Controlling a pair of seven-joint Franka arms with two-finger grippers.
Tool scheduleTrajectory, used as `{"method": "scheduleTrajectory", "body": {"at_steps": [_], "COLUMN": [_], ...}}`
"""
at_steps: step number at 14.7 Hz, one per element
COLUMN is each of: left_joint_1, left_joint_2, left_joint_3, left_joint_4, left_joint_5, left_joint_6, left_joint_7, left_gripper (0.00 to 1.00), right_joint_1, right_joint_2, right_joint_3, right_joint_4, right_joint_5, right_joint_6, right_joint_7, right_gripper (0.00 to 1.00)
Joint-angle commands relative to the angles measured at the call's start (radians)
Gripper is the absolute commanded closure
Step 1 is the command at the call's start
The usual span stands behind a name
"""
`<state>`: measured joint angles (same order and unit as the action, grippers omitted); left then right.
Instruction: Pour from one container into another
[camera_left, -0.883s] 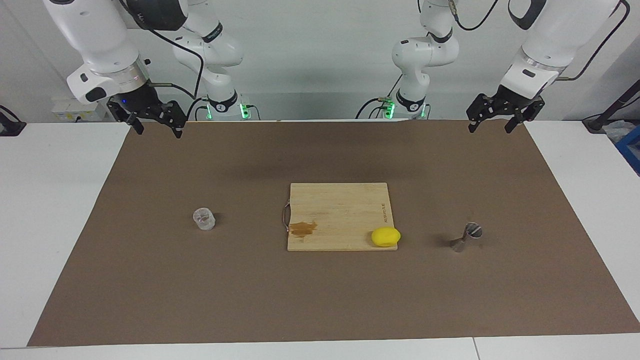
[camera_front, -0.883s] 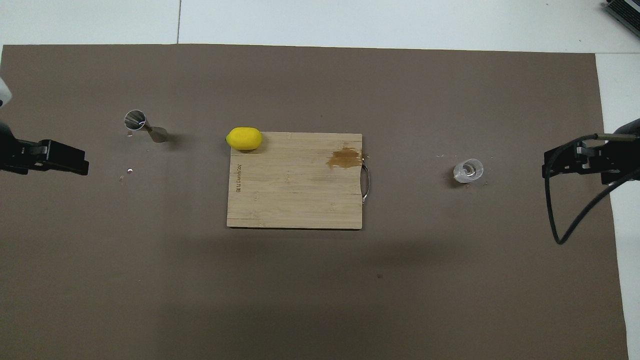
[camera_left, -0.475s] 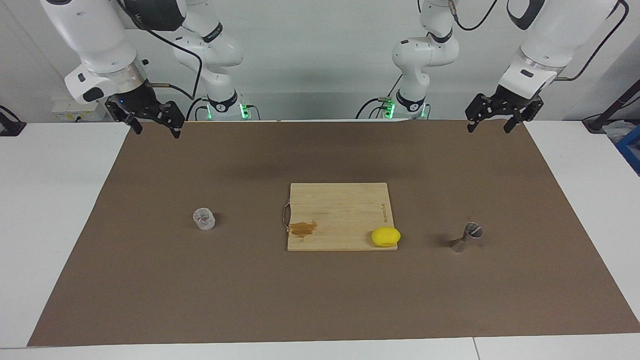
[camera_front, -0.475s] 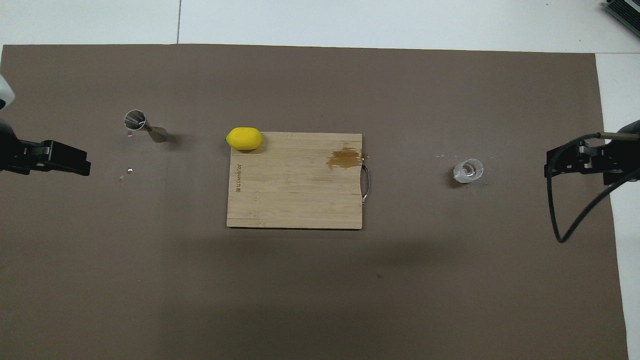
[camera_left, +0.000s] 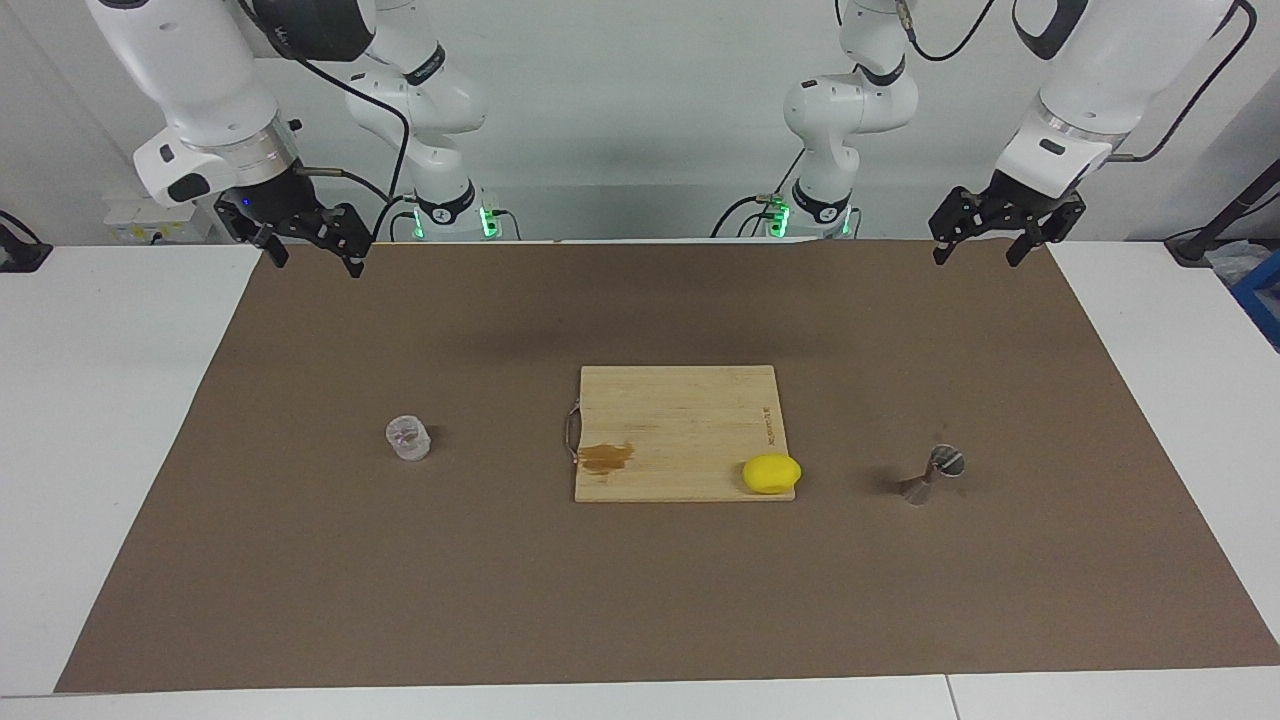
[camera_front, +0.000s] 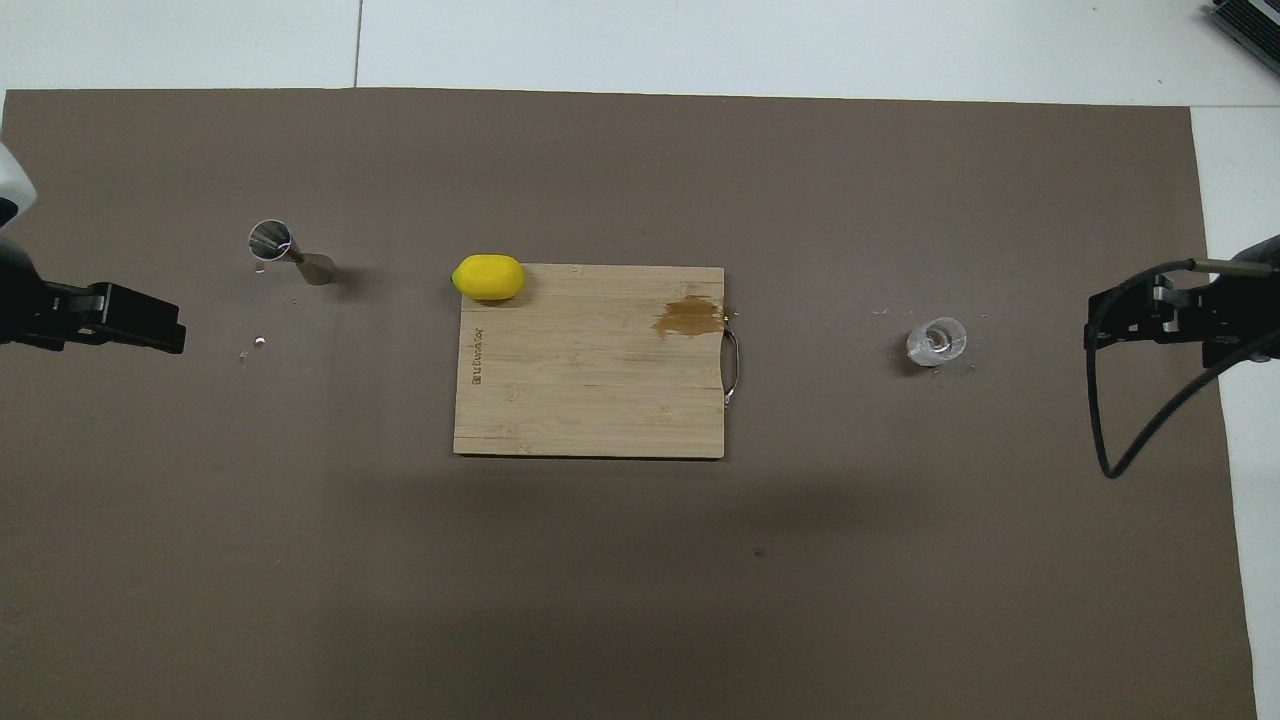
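Brown matting covers the surface (camera_left: 300, 600). It carries one clear cup (camera_left: 408, 438) toward the right arm's end, one jigger (camera_left: 932, 474) standing upright toward the left arm's end, one cutting board (camera_left: 680, 420) between them, and one lemon (camera_left: 771, 473) on the board's corner. Left pincer (camera_left: 978, 236) and right pincer (camera_left: 312, 242) both hang spread wide, empty, over the mat's edge nearest the robots.

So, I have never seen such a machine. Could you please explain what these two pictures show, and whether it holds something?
These are two robot arms at a table. One picture looks from across the table toward them; the other looks down from above.

The left gripper and right gripper hang over the brown mat, jaws open, holding nothing.

On the mat are a cutting board with a lemon at its corner, a clear cup toward the right arm's end, and a metal jigger, standing upright, toward the left arm's end.
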<state>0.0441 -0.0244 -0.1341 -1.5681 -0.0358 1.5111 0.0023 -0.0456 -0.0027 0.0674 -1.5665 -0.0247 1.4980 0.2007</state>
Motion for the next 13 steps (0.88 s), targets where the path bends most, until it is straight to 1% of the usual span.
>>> {"method": "scheduleTrajectory", "body": {"at_steps": [1, 3, 5, 6, 8, 10, 11, 13], "left_joint_1": [0.014, 0.051, 0.074, 0.082, 0.108, 0.109, 0.109, 0.109], "left_joint_2": [0.012, 0.023, 0.061, 0.076, 0.121, 0.153, 0.164, 0.162], "left_joint_3": [0.005, 0.016, 0.018, 0.021, 0.034, 0.076, 0.096, 0.119], "left_joint_4": [-0.009, -0.039, -0.043, -0.047, -0.053, -0.072, -0.093, -0.160], "left_joint_5": [-0.051, -0.111, -0.141, -0.151, -0.228, -0.310, -0.359, -0.458], "left_joint_6": [-0.017, -0.017, -0.026, -0.025, -0.017, 0.012, 0.043, 0.125], "left_joint_7": [0.002, -0.004, -0.034, -0.085, -0.252, -0.399, -0.492, -0.681], "left_gripper": [0.00, 0.00, 0.00, 0.00, 0.00, 0.00, 0.00, 0.00], "right_joint_1": [-0.004, -0.002, 0.009, 0.010, 0.010, 0.010, 0.010, 0.010], "right_joint_2": [-0.016, -0.017, -0.016, -0.016, -0.017, -0.017, -0.017, -0.017], "right_joint_3": [0.005, 0.006, 0.006, 0.006, 0.006, 0.006, 0.006, 0.006], "right_joint_4": [-0.018, -0.018, -0.018, -0.018, -0.018, -0.018, -0.018, -0.020], "right_joint_5": [-0.009, -0.021, -0.026, -0.026, -0.026, -0.026, -0.026, -0.026], "right_joint_6": [0.021, 0.021, 0.021, 0.027, 0.027, 0.027, 0.027, 0.027], "right_joint_7": [0.013, 0.011, 0.011, 0.011, 0.006, 0.006, 0.006, 0.006], "right_gripper": [0.01, 0.01, 0.01, 0.01, 0.01, 0.01, 0.01, 0.01]}}
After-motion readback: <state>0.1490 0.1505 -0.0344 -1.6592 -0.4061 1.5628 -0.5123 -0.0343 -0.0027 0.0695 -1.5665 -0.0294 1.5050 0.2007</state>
